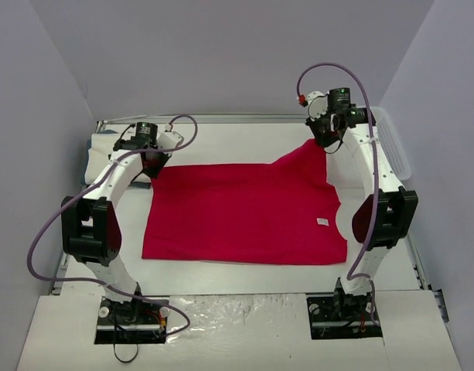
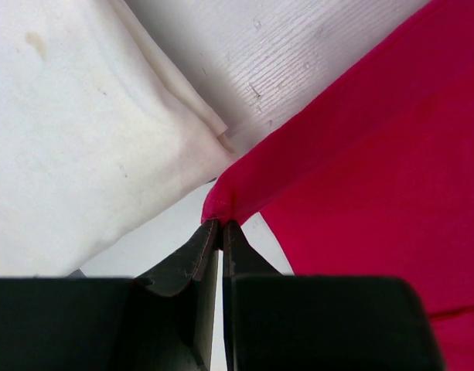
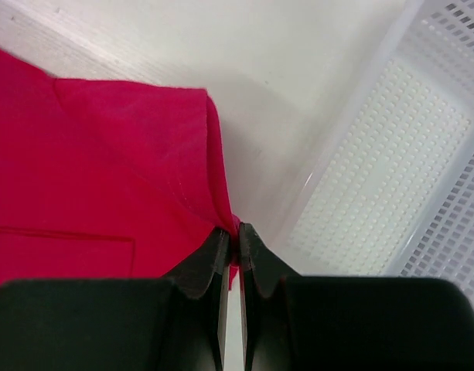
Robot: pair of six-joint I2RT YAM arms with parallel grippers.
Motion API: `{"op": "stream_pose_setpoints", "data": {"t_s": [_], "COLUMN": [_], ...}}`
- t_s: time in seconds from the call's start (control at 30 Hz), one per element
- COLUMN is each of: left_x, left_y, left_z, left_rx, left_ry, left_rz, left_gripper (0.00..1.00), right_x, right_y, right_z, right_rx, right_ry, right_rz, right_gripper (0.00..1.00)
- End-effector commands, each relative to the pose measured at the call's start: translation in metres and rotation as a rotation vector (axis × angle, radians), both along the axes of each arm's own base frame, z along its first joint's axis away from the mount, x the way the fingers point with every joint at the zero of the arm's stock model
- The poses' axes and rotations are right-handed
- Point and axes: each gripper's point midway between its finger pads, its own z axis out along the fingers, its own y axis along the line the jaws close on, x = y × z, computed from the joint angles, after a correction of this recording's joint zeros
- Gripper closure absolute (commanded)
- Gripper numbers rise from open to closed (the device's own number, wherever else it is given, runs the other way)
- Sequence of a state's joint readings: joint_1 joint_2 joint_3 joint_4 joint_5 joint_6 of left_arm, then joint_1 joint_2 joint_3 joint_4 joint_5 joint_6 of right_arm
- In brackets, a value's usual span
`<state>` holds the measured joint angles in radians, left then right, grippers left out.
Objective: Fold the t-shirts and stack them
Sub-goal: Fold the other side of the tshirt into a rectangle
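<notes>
The bright red short-sleeved cloth t-shirt (image 1: 244, 212) lies spread over the middle of the white counter (image 1: 244, 278), with a small label showing near its right edge. The left fingers (image 2: 196, 259) are closed tight on its far left corner, with only a thin edge of cloth between them, and this corner seems slightly raised. The right fingers (image 3: 207, 263) are pressed together on the far right corner in the same way, and there the cloth rises in a peak from the flat part.

I judge that both corners are held so that the far edge can be carried toward the near edge in one straight fold. Holding at the two ends does not yet make the edge stretched and free of wrinkles.

The cream folded cloth t-shirt (image 2: 82, 139) rests at the far left of the counter, just beside the held left corner, probably as the base of the stack. The white plastic mesh basket (image 3: 391, 154) stands at the right, close to the right fingers, so the lifted cloth could catch on its rim.
</notes>
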<state>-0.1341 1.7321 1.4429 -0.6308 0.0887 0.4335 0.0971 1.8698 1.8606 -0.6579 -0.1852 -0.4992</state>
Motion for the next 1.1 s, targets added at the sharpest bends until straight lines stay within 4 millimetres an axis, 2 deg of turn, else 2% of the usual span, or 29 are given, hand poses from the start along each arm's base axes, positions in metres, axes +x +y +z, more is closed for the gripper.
{"op": "stream_pose_setpoints", "data": {"t_s": [0.0, 0.1, 0.13, 0.2, 0.23, 0.3, 0.37, 0.5, 0.67, 1.07], "left_x": [-0.002, -0.007, -0.008, -0.011, -0.013, -0.016, -0.016, -0.022, -0.028, -0.044], "left_y": [0.011, 0.015, 0.015, 0.017, 0.017, 0.017, 0.016, 0.014, 0.013, 0.018], "left_z": [0.025, 0.023, 0.023, 0.02, 0.019, 0.017, 0.018, 0.017, 0.014, 0.006], "left_rx": [0.003, 0.009, 0.012, 0.012, 0.013, 0.012, 0.009, -0.007, -0.008, 0.017], "left_ry": [-0.074, -0.076, -0.078, -0.08, -0.078, -0.086, -0.101, -0.109, -0.109, -0.106], "left_rz": [0.019, 0.016, 0.01, 0.011, 0.003, -0.001, -0.008, -0.025, -0.033, -0.051], "left_gripper": [0.98, 0.98, 0.98, 0.98, 0.98, 0.98, 0.98, 0.98, 0.98, 0.98], "right_x": [-0.038, -0.057, -0.067, -0.081, -0.09, -0.101, -0.112, -0.131, -0.147, -0.177], "right_y": [-0.003, -0.003, -0.004, -0.004, -0.005, -0.007, -0.008, -0.005, 0.002, 0.0], "right_z": [0.01, 0.006, -0.005, -0.005, -0.016, -0.014, -0.023, -0.026, -0.031, -0.042], "right_rx": [0.004, -0.001, -0.004, -0.002, -0.006, -0.011, -0.012, 0.006, 0.037, 0.028], "right_ry": [0.035, 0.06, 0.096, 0.106, 0.139, 0.135, 0.165, 0.195, 0.252, 0.341], "right_rz": [0.025, 0.049, 0.056, 0.077, 0.081, 0.083, 0.086, 0.114, 0.155, 0.192], "right_gripper": [1.0, 1.0, 1.0, 1.0, 1.0, 1.0, 1.0, 1.0, 1.0, 1.0]}}
